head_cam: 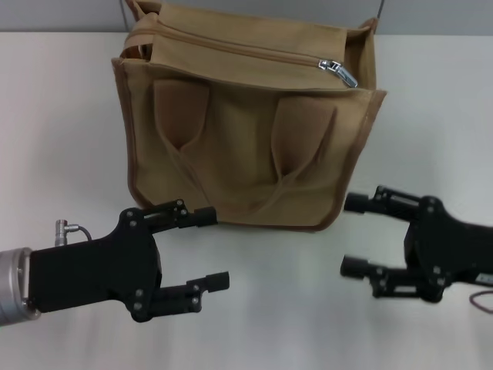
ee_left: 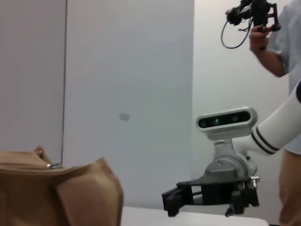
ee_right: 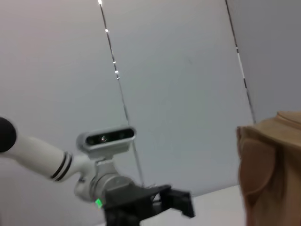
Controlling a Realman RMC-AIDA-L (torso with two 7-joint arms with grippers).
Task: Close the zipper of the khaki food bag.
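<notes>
Pale white table (head_cam: 62,116) before plain grey-white panelled walls (ee_left: 127,84), thin vertical seams between panels.

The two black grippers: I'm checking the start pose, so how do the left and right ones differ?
The left gripper sits lower left of the khaki canvas food bag, its upper finger nearly at the bag's bottom edge; the right gripper sits lower right, beside the bag's corner. The left points rightward, the right leftward. Both are open, empty, over the white table.
</notes>
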